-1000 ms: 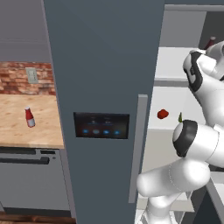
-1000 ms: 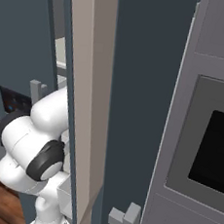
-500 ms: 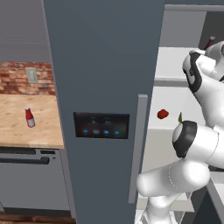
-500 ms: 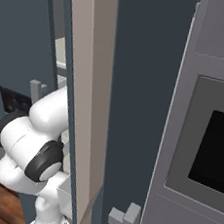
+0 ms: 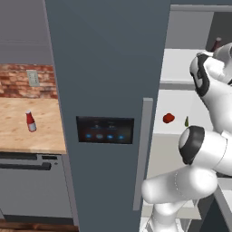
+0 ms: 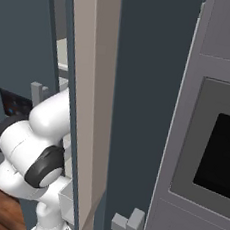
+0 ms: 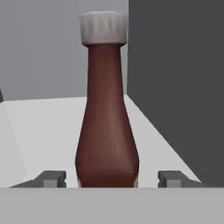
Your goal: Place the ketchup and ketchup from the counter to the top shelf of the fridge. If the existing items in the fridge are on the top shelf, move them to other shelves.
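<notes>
Your claw (image 7: 112, 178) stands open around the dark bottle (image 7: 107, 118), upright on the top shelf (image 7: 48, 122); back straight out, don't clip it, red bottle (image 5: 30, 121) waits

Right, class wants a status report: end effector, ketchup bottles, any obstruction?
End effector open, straddling dark ketchup, upright on white shelf. Red ketchup on counter. No obstruction seen.
</notes>
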You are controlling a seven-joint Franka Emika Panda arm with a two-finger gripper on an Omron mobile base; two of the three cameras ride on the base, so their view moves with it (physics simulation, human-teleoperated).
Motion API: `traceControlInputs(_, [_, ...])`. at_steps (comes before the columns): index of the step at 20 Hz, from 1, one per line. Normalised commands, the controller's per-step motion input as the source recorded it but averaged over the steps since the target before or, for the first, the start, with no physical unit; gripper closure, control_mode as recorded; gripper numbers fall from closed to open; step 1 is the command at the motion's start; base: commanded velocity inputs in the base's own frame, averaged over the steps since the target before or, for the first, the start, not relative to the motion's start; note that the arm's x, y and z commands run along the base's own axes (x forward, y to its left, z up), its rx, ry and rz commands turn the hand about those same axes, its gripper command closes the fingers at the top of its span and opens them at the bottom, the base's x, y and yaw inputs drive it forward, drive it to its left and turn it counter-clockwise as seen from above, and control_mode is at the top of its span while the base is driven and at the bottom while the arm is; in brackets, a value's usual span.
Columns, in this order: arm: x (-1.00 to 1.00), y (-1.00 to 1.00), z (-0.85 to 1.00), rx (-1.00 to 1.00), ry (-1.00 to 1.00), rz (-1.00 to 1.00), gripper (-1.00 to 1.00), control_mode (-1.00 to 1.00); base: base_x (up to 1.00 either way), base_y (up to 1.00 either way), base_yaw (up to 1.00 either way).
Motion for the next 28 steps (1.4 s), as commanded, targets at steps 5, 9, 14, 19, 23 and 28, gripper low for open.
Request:
traceControlInputs(5, [-0.19,0.0,0.05,0.0,0.0,0.0,-1.0,-1.0,0.0,0.0,0.0])
traceControlInputs(9, [-0.41,0.0,0.12,0.0,0.0,0.0,-1.0,-1.0,0.0,0.0,0.0])
traceControlInputs(14, [-0.79,0.0,0.29,0.0,0.0,0.0,-1.0,-1.0,0.0,0.0,0.0])
traceControlInputs(19, [-1.0,0.19,0.31,0.0,0.0,0.0,-1.0,-1.0,0.0,0.0,0.0])
traceControlInputs(23, [-1.0,0.33,0.29,0.0,0.0,0.0,-1.0,-1.0,0.0,0.0,0.0])
traceControlInputs(28, [-1.0,0.39,0.42,0.0,0.06,0.0,-1.0,-1.0,0.0,0.0,0.0])
